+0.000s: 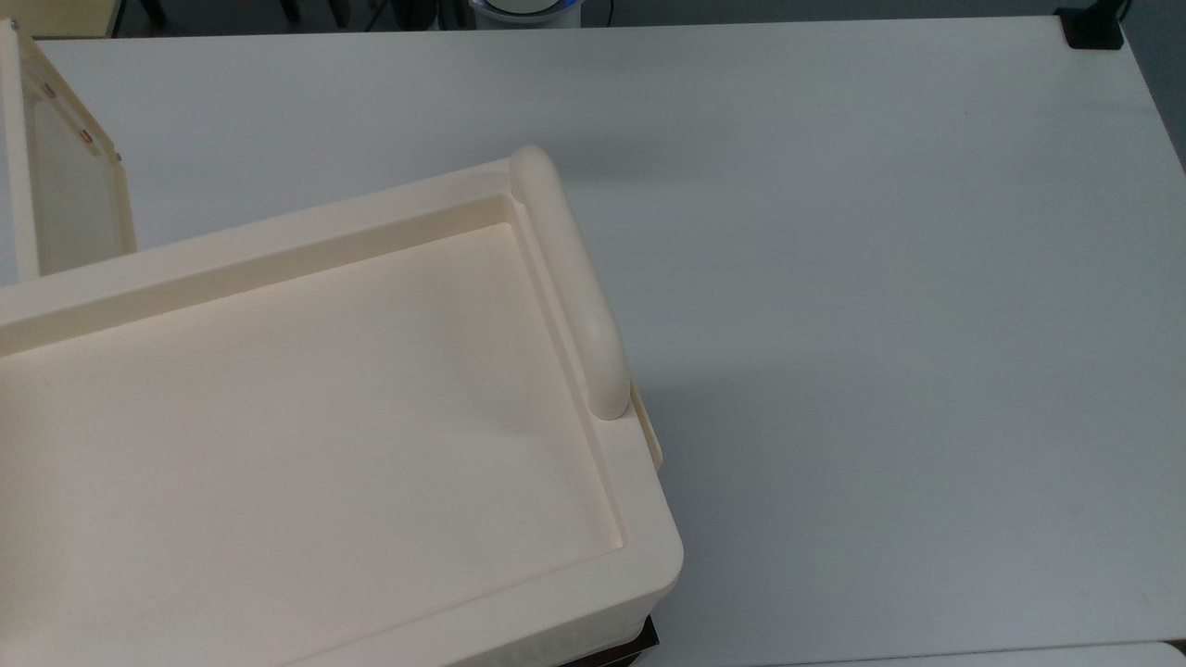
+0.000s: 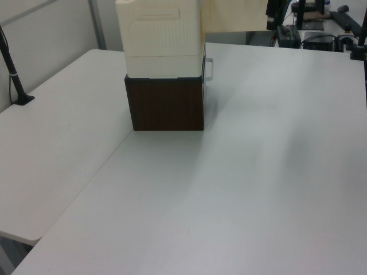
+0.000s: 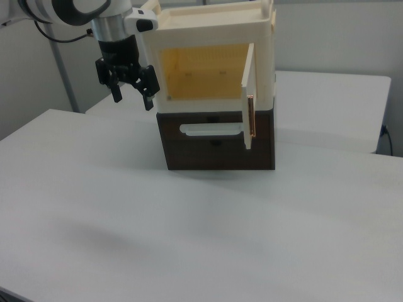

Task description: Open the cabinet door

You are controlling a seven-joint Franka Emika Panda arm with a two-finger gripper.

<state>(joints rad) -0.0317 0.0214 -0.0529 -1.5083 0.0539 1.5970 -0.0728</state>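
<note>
**Door stands wide, hand clear of it**

In the right view we see the cabinet (image 3: 217, 85) standing near the bench's far edge, its cabinet door (image 3: 249, 94) swung out edge-on toward the camera, hinged at the right view's right side, long axis upright, the yellowish interior exposed. We judge the task essentially done. Our hand (image 3: 129, 80) hangs just beside the cabinet's upper corner at the right view's left, fingers spread fairly wide, gripping nothing; the door lies across the whole opening from it. In the top view the door (image 1: 69, 176) juts past the cabinet's recessed top. The white bench (image 3: 189, 239) is smooth, with plenty of room for the arm to retreat.
</note>
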